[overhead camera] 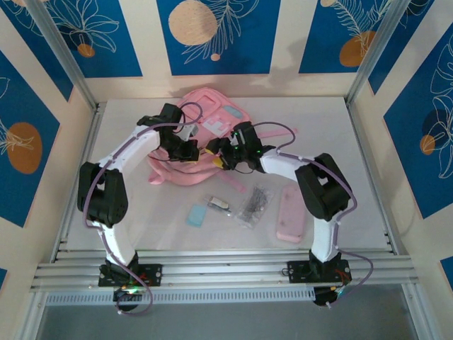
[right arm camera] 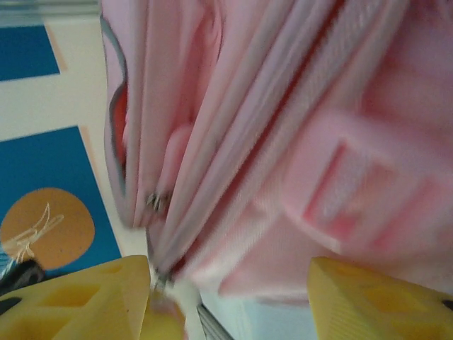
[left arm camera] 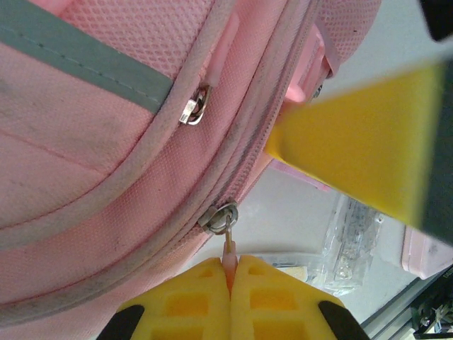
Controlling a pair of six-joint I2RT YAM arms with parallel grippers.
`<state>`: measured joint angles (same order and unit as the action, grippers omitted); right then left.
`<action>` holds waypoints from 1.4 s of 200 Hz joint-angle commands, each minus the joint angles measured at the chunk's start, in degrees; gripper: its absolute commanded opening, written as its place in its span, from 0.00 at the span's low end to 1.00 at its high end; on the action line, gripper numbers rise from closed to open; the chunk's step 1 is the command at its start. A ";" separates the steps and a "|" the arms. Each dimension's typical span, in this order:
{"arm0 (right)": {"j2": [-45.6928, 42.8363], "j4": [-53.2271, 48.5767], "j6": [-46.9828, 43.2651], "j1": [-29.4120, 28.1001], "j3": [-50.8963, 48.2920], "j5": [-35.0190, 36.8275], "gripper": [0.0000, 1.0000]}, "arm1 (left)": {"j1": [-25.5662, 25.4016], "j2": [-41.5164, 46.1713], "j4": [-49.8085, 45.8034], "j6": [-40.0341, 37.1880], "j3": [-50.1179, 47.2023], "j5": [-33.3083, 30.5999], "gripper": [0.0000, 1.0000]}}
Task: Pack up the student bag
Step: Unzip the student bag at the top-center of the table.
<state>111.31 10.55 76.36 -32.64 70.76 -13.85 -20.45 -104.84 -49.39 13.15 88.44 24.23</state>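
Pink bag (overhead camera: 212, 113) | left tool (left arm camera: 231, 268) pinching zipper pull (left arm camera: 227, 244) | right tool (right arm camera: 230, 276) spread | pencil case (overhead camera: 291, 214) nearby

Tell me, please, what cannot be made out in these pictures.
- Top view: both arms cover the near half of the student bag.
- Top view: contents of the clear packet are too small.
- Right wrist view: blur hides whether the right gripper touches the student bag.

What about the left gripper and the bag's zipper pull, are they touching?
Touching. Left wrist view shows the left gripper pinched shut on the zipper pull of the student bag.
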 commanded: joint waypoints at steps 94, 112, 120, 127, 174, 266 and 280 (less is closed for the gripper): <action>1.83 -7.82 -11.54 2.66 6.08 2.72 0.00 | 4.82 2.27 -5.59 -6.65 -4.42 -21.52 0.00; 1.19 -9.59 -14.29 4.19 5.16 0.07 0.00 | 7.17 1.94 -6.29 -7.99 -3.97 -24.05 0.00; 0.87 -11.13 -16.18 4.63 5.25 -0.25 0.00 | 7.94 1.68 -6.58 -8.37 -3.52 -24.38 0.00; 0.61 -12.56 -17.61 4.93 5.36 -0.32 0.00 | 8.37 1.36 -6.62 -8.69 -3.08 -24.34 0.00; 0.20 -14.21 -19.52 6.65 5.67 -3.10 0.00 | 7.40 0.06 -5.64 -6.25 -3.61 -11.22 0.00; 3.37 -12.89 -18.44 5.55 9.07 -5.86 0.00 | 2.51 6.44 13.67 5.06 -11.15 4.99 0.43; 3.60 -12.92 -18.52 5.33 9.29 -6.39 0.00 | 2.51 5.76 16.16 6.04 -11.65 5.76 0.49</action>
<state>114.56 -3.57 59.13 -26.65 77.32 -17.85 -17.52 -100.84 -40.51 16.64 77.78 25.58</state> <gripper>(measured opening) 0.072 0.453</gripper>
